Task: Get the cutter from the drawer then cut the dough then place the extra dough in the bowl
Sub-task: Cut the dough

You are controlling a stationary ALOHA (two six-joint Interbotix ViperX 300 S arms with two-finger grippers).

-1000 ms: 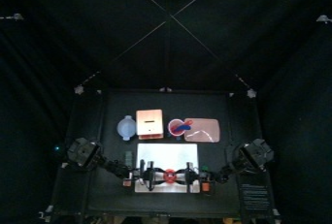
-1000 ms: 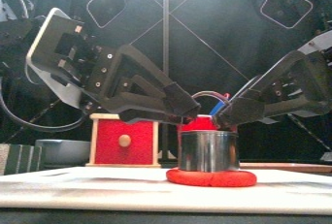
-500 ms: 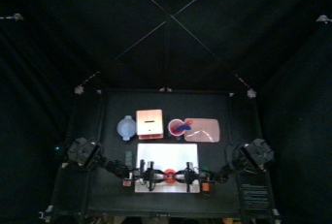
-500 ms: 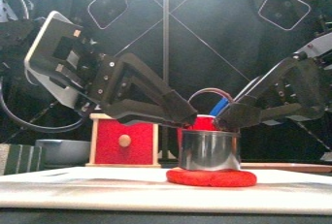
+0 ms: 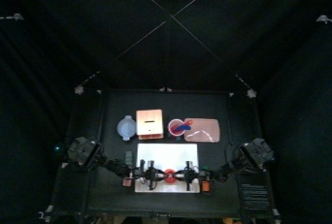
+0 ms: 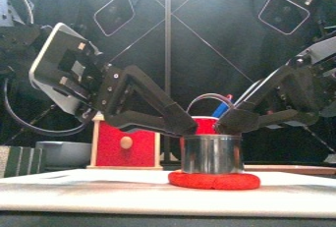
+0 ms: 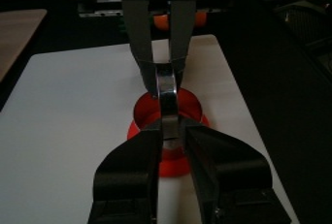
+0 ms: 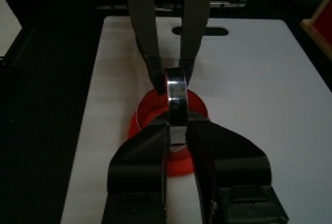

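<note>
For a clean cut, both arms should bear straight down together so the rim bites evenly. The left gripper (image 6: 186, 129) pinches the arched handle of the cutter (image 6: 210, 153) at its nine o'clock, the right gripper (image 6: 231, 123) at three. Shiny, round and upright, it stands on the red dough (image 6: 213, 180), on the white board (image 6: 79, 187) at the table's six o'clock.

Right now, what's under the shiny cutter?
Flat red dough lies under the cutter, its edge poking out on both sides, on the white board. The dough inside the cutter's wall is visible.
</note>
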